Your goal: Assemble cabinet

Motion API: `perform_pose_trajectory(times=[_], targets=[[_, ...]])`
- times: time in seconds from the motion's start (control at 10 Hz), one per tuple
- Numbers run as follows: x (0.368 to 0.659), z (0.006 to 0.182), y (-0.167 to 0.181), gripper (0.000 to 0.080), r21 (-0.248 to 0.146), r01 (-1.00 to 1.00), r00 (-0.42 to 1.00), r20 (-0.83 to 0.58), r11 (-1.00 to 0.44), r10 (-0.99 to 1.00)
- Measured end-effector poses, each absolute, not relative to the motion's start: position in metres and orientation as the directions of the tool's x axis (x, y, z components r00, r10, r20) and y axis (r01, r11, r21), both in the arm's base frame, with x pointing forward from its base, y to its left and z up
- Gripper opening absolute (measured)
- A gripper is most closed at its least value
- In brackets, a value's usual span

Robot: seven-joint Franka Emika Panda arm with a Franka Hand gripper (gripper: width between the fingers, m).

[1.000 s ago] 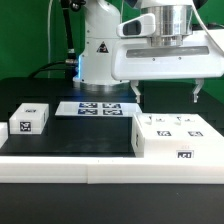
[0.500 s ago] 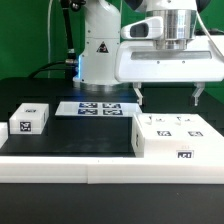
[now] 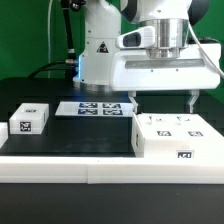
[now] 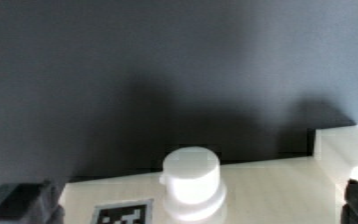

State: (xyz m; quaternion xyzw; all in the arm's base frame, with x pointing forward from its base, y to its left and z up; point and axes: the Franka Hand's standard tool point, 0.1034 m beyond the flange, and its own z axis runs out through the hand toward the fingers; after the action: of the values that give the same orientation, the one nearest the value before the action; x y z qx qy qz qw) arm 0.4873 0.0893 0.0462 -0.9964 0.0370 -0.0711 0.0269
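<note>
The gripper (image 3: 164, 100) hangs with its jaws spread wide and grips nothing. Its two dark fingers (image 3: 133, 99) point straight down, with clear space between them. Just in front of the gripper sits the cabinet (image 3: 175, 136), a large white box resting on the black counter (image 3: 60, 140), its top and front faces carrying square marker tags. In the exterior view the fingertips end just above the cabinet's far top edge, with a thin gap showing, so they appear not to touch it.

In the wrist view the gripper (image 4: 188, 200) straddles a rounded white knob (image 4: 190, 178) on a white tagged part. One finger (image 4: 16, 205) lies on each side, well clear of the knob. A marker tag (image 4: 119, 213) lies just beside the knob's base.

Behind the gripper, toward the exterior view's left, the marker board (image 3: 97, 108) lies flat. Well off to that same side stands a small white tagged block (image 3: 28, 120).
</note>
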Motion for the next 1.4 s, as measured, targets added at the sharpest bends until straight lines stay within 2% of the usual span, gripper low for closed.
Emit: perform_pose_trajectory(times=[0.1, 0.3, 0.5, 1.4], targets=[[0.487, 0.044, 0.089, 0.0797, -0.058, -0.064, 0.988, 0.14, -0.996, -0.072], [0.484, 0.025, 0.088, 0.0797, -0.046, -0.058, 0.99, 0.128, -0.997, -0.064], [0.486, 0.015, 0.085, 0.0797, -0.044, -0.059, 0.989, 0.135, -0.997, -0.064], [0.489, 0.006, 0.079, 0.0797, -0.028, 0.005, 0.991, 0.133, -1.0, 0.001]])
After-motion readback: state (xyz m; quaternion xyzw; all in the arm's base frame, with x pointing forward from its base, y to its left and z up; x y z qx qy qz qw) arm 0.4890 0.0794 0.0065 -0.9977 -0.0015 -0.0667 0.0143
